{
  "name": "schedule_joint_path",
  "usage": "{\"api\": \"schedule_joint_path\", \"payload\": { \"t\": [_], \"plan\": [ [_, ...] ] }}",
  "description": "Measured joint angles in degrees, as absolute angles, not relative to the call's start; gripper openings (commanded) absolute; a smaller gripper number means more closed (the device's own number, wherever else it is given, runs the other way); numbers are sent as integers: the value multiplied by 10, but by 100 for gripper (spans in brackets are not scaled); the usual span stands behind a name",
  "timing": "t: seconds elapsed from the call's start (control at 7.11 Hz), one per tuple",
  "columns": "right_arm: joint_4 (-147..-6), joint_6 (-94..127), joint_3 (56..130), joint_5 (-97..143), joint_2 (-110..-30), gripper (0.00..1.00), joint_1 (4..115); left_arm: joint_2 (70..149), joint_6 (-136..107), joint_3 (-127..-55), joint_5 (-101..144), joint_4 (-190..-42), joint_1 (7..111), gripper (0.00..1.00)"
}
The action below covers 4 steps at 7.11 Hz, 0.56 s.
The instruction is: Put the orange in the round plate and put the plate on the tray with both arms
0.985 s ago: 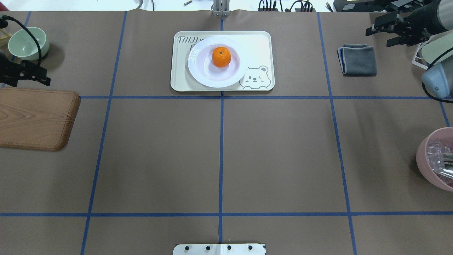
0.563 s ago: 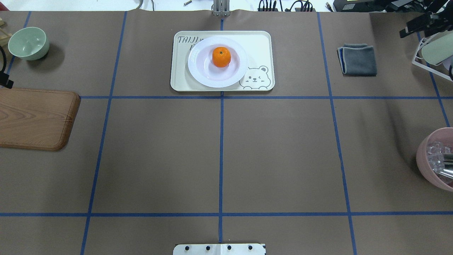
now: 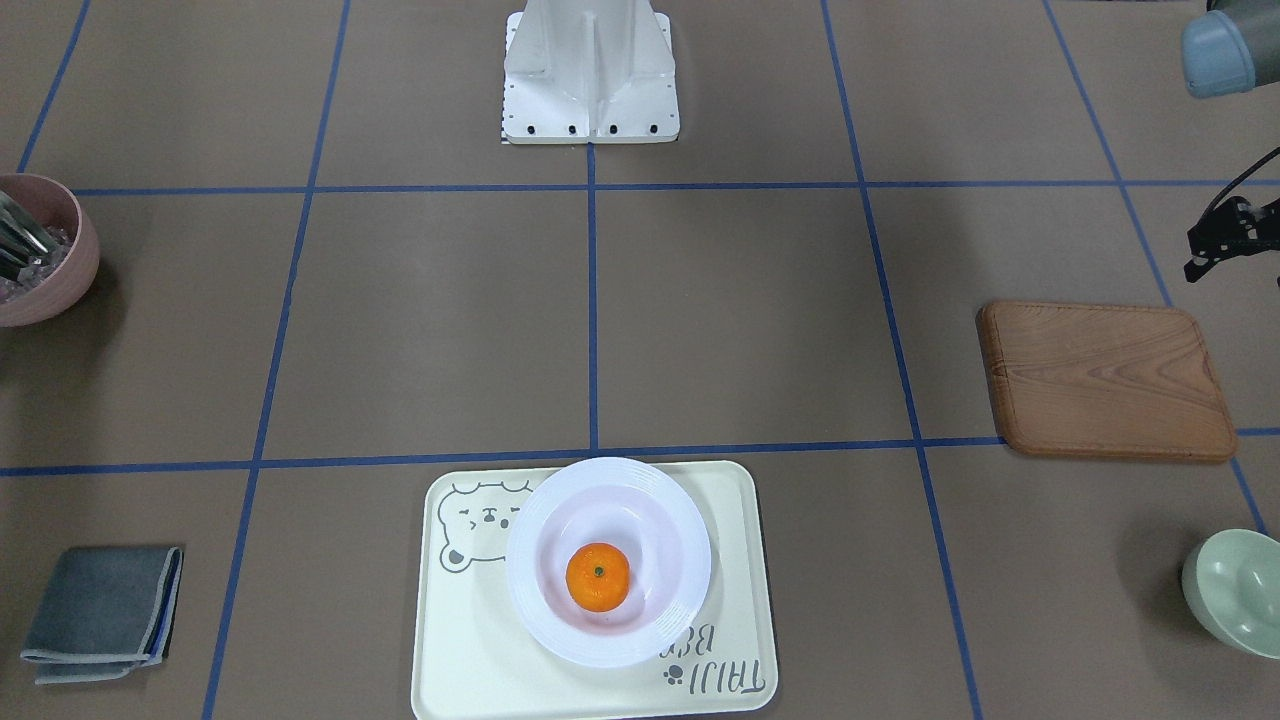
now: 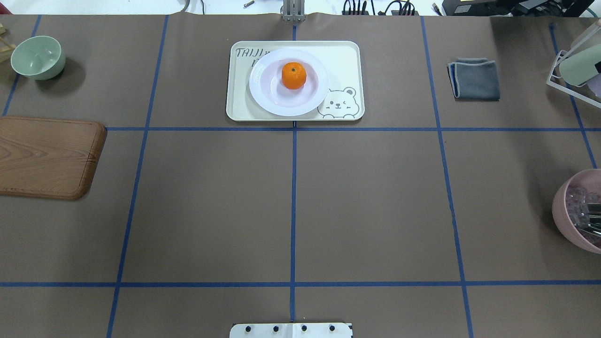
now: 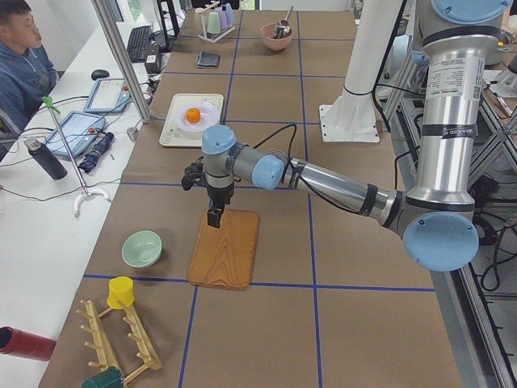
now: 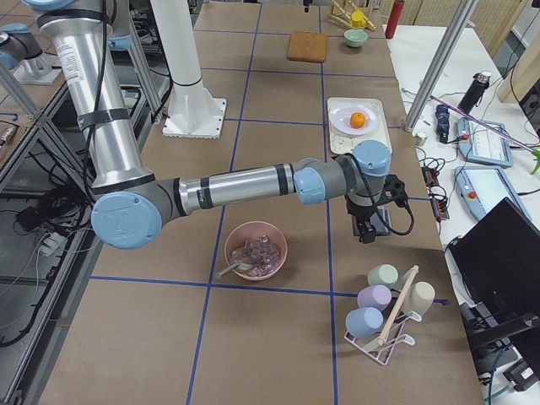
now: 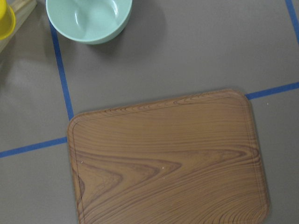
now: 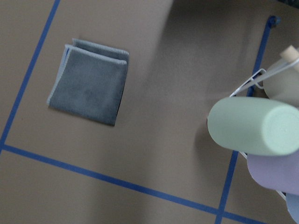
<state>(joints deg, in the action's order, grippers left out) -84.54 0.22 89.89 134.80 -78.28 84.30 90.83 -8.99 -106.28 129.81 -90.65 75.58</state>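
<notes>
The orange (image 4: 294, 75) (image 3: 598, 577) lies in the middle of the white round plate (image 4: 260, 94) (image 3: 525, 560). The plate rests on the cream bear tray (image 4: 345, 61) (image 3: 740, 560) at the table's far centre. Neither gripper shows in the overhead view. In the exterior left view my left gripper (image 5: 214, 218) hangs above the far end of the wooden board, well away from the tray. Only part of it (image 3: 1215, 245) shows at the front-facing view's right edge, and it is open. My right gripper (image 6: 366, 234) hovers near the grey cloth; it is open.
A wooden board (image 4: 47, 157) and a pale green bowl (image 4: 37, 57) lie on the left. On the right are a folded grey cloth (image 4: 474, 79), a cup rack (image 4: 577, 65) and a pink bowl (image 4: 580, 211) holding utensils. A person (image 5: 20, 61) sits beyond the table's far side.
Both arms have pulled out of the overhead view, the left one off the left edge and the right one off the upper right. Orange, plate and tray have not moved.
</notes>
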Motion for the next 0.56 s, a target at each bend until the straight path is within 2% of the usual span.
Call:
{"api": "schedule_joint_path", "payload": {
  "t": [0.28,0.56],
  "plan": [
    [-875,-8,963,1342,-825,100,855,904,-78,-1059,1329,-899,759,98],
    [-934,-10,1001,1317,-830,100,836,887,-64,-1058,1339,-897,765,98]
  ]
}}
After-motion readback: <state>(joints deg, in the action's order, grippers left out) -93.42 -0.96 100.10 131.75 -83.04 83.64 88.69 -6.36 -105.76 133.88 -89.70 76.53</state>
